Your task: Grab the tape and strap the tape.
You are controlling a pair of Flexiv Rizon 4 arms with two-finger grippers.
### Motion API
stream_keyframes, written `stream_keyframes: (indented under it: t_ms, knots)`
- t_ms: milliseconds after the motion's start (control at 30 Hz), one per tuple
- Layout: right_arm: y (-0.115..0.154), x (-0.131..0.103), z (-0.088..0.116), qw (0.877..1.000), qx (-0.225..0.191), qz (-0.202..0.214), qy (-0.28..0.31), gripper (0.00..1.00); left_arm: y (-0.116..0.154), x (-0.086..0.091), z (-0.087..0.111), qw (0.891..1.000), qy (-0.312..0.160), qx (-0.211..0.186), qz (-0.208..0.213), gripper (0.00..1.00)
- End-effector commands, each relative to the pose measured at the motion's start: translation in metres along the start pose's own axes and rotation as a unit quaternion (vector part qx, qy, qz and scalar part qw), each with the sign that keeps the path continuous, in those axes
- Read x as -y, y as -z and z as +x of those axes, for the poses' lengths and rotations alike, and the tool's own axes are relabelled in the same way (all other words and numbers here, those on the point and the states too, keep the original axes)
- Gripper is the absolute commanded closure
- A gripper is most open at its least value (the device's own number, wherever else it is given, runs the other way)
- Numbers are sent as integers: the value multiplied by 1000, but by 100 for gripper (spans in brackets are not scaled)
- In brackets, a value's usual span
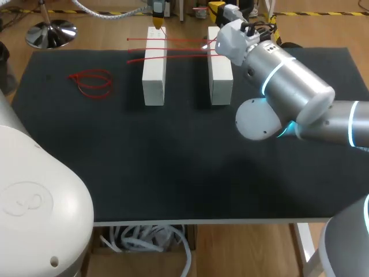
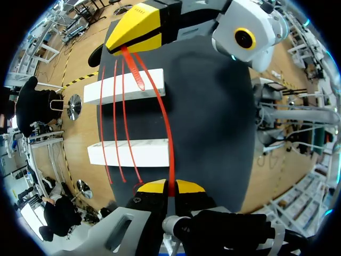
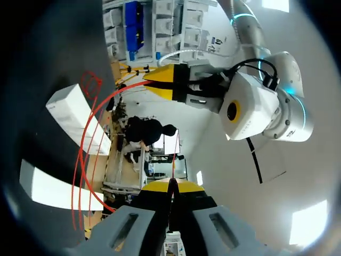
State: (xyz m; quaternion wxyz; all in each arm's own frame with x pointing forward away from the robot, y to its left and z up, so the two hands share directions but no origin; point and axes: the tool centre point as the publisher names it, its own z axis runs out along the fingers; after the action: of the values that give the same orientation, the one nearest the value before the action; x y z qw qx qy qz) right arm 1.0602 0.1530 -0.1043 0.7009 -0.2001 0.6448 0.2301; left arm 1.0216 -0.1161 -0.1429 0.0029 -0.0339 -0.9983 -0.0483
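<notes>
Over the two white blocks (image 1: 154, 75) at the far side of the desk (image 1: 173, 161), the red tape (image 2: 171, 146) stretches from the left gripper (image 2: 166, 186) to the right gripper (image 3: 171, 188), its long axis crossing both blocks. Each gripper is pinched narrow on one end, apparently (the right's hold is harder to see). No writing is legible on anything.

A robotics lab: a left arm (image 1: 34, 196) and right arm (image 1: 288, 86) over a black-covered counter (image 1: 173, 173) with two white blocks (image 1: 154, 75) and red ties (image 1: 184, 40).
</notes>
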Motion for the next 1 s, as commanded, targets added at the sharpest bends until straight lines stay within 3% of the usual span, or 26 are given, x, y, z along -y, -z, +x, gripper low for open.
stream_keyframes:
  t_ms: [33, 800, 1000]
  knots:
    - [5, -4, -6, 982, -24, 185, 13, 100, 0, 0, 1, 1000, 0, 0, -1, 100]
    - [-9, -6, 5, 943, -17, 329, 54, 100, 0, 0, 1, 1000, 0, 0, -1, 100]
    - [-5, -6, 4, 924, -22, 375, 78, 100, 0, 0, 1, 1000, 0, 0, -1, 100]
